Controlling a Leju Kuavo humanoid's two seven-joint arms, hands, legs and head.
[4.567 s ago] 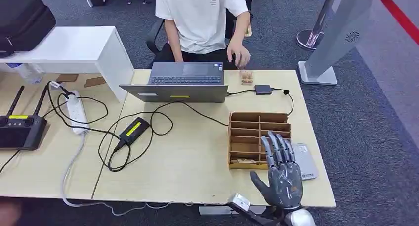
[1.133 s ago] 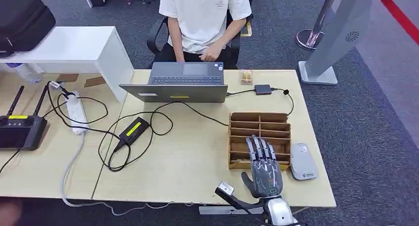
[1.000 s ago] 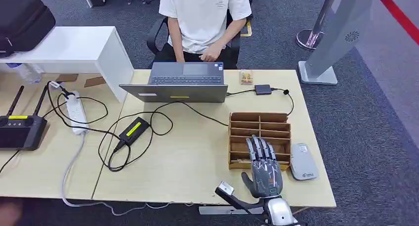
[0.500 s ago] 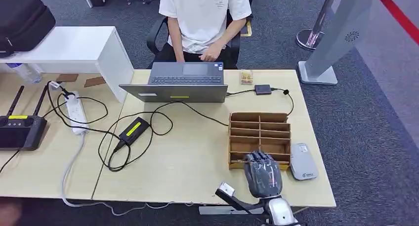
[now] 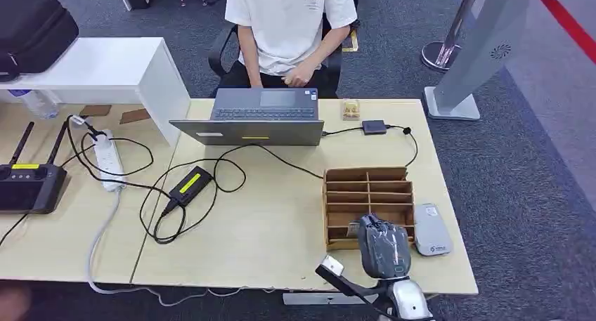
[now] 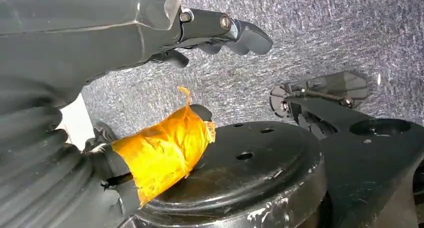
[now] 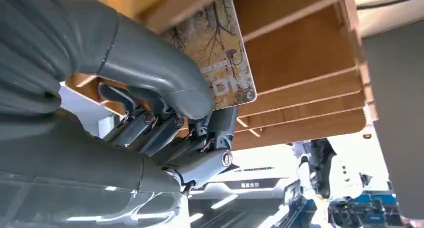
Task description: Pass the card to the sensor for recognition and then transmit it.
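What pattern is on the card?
Bare tree branches on yellow-tan, seen best in the right wrist view: card.

Sensor (image 5: 431, 229) just right of organizer (image 5: 368, 189)

A person in a white shirt (image 5: 289, 22) is sitting at upper centre behind an open laptop (image 5: 256, 117). A black power adapter (image 5: 190, 183) is lying left of centre, a power strip (image 5: 107, 159) and black controller (image 5: 28, 184) sitting farther left.

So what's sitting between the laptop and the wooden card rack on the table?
In the head view, a black cable crosses the bare tabletop between the laptop and the wooden rack. Nothing else lies on that stretch.
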